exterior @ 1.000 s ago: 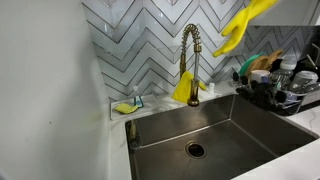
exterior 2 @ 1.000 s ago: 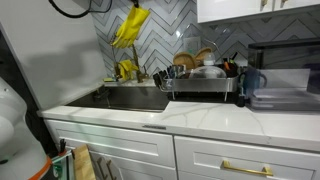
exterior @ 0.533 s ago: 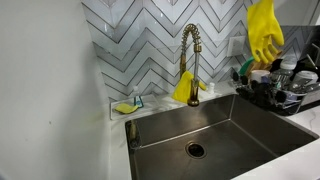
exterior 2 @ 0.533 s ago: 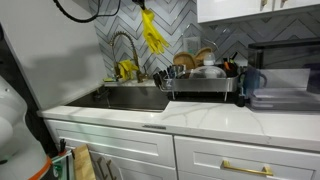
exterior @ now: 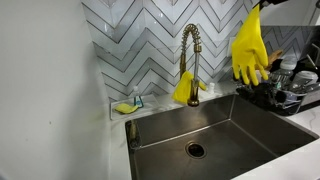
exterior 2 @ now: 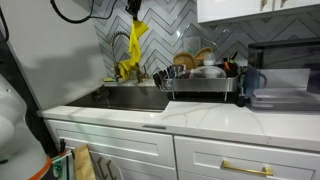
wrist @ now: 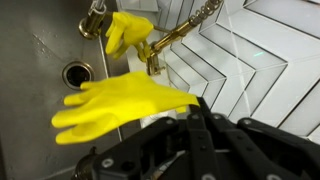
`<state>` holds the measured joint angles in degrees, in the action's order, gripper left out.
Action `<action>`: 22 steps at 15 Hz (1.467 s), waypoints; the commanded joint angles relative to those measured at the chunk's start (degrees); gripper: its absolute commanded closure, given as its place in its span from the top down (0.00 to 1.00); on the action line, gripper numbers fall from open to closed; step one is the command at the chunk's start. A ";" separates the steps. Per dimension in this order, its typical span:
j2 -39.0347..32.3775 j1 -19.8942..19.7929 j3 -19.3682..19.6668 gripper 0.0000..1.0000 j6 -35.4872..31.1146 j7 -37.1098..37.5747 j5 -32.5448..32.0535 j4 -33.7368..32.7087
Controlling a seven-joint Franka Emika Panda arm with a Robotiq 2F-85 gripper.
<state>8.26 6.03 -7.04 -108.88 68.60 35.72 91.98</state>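
Jaws pinch a yellow glove (exterior: 249, 48) hanging above the sink (exterior: 250, 130), between brass faucet (exterior: 185, 60) and dish rack (exterior: 278, 100).

A yellow rubber glove (exterior: 249, 48) hangs fingers-down from my hand (exterior: 268, 3), which only just shows at the top edge of the frame. The glove dangles over the sink, beside a dish rack (exterior: 285, 98) crowded with dishes on the right. A second yellow glove (exterior: 185, 90) hangs draped over the brass spring faucet (exterior: 189, 52), behind the steel sink (exterior: 240, 125) and its round drain (exterior: 195, 150). On the ledge at the sink's back left corner sits a yellow sponge (exterior: 124, 107). Grey herringbone tile (exterior: 140, 40) covers the wall behind.
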 commanded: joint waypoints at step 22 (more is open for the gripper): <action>-2.92 4.47 -6.24 0.01 -16.93 30.90 -4.35 1.51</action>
<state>5.51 9.82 -13.89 -125.95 99.29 31.59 93.78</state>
